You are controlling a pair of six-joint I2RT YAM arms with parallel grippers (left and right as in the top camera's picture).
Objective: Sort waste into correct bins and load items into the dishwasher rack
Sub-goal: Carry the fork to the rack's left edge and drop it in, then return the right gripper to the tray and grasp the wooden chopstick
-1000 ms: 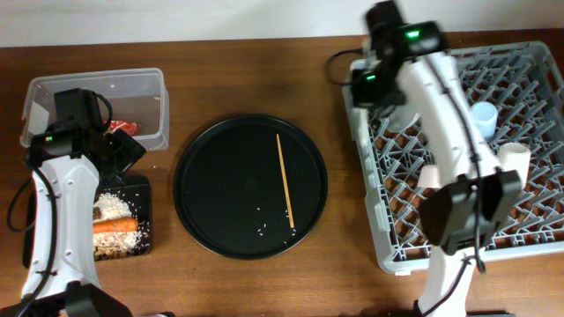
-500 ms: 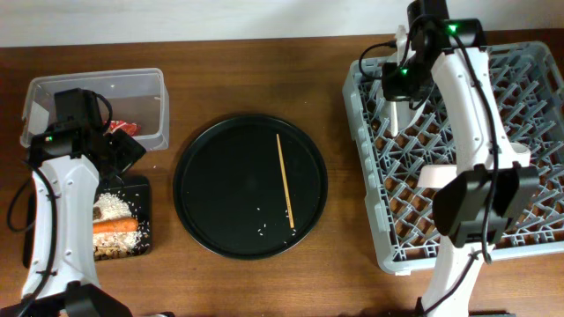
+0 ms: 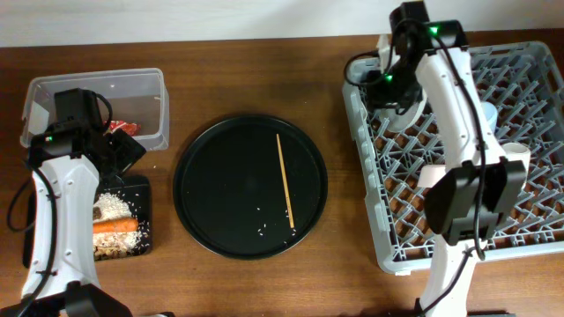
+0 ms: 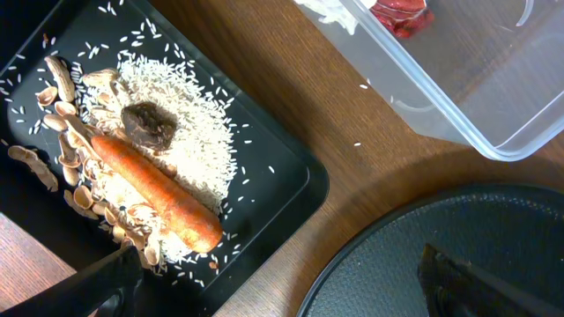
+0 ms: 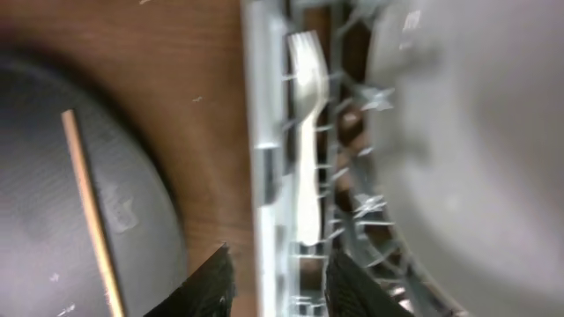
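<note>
The grey dishwasher rack (image 3: 359, 141) fills the right side. My right gripper (image 3: 388, 84) hangs open and empty over its far left corner. In the right wrist view the jaws (image 5: 282, 277) straddle the rack's rim (image 5: 260, 132), just short of a white fork (image 5: 304, 132) lying inside the rack. A large white surface (image 5: 467, 132), blurred, stands right of the fork. One wooden chopstick (image 3: 284, 176) lies on the large round black tray (image 3: 203, 185). My left gripper (image 3: 123, 154) is open and empty (image 4: 286, 286) above the gap between the shallow black tray (image 4: 291, 176) and the round tray.
The shallow black tray holds rice (image 4: 185, 141), a carrot (image 4: 154, 194) and peanut shells. The clear tub (image 3: 97, 92) holds the red wrapper (image 4: 401, 13) and a white tissue (image 4: 335, 9). A light blue cup (image 3: 483, 114) and cream cup (image 3: 515, 154) stand in the rack. Rice grains dot the round tray.
My right arm swung right along the rack's far edge, then came back left and lower. The left arm, the chopstick and the waste have not moved.
</note>
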